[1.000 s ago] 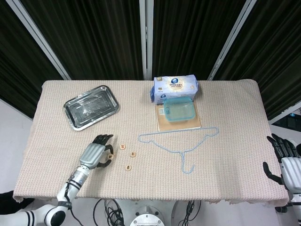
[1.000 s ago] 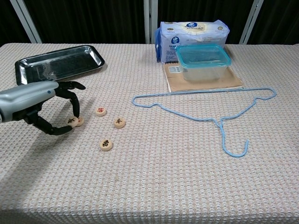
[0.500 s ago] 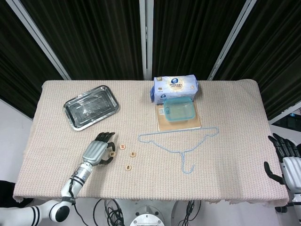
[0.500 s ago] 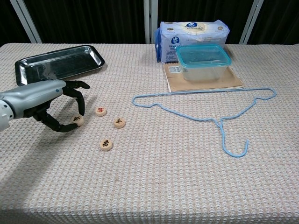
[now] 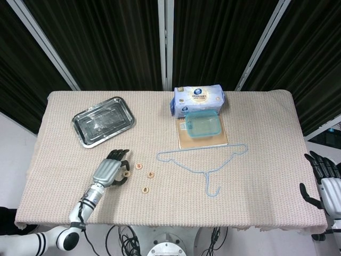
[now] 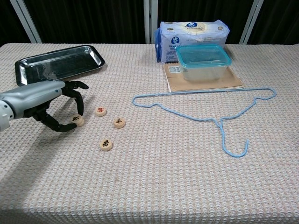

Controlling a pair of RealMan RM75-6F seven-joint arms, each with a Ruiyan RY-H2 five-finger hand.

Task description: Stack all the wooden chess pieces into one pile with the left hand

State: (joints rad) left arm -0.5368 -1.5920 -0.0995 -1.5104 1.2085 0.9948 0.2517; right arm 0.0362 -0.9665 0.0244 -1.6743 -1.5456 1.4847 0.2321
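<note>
The left hand (image 6: 56, 105) pinches the leftmost wooden chess piece (image 6: 76, 120) between thumb and fingertip, and over the last second has carried it rightward, onto the piece just right of it (image 6: 100, 111). Three more pieces (image 6: 119, 122) (image 6: 105, 144) lie near, unstacked. Stacking has likely just begun, with a pile of two formed. The right hand (image 5: 324, 182) idles at the table's right edge, fingers spread.

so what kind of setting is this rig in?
Looks like a lab or test bench rather than a home: a table under a beige woven cloth, black curtains on metal framing behind, and unrelated props laid out, such as a light blue wire hanger and a silver metal tray.
</note>
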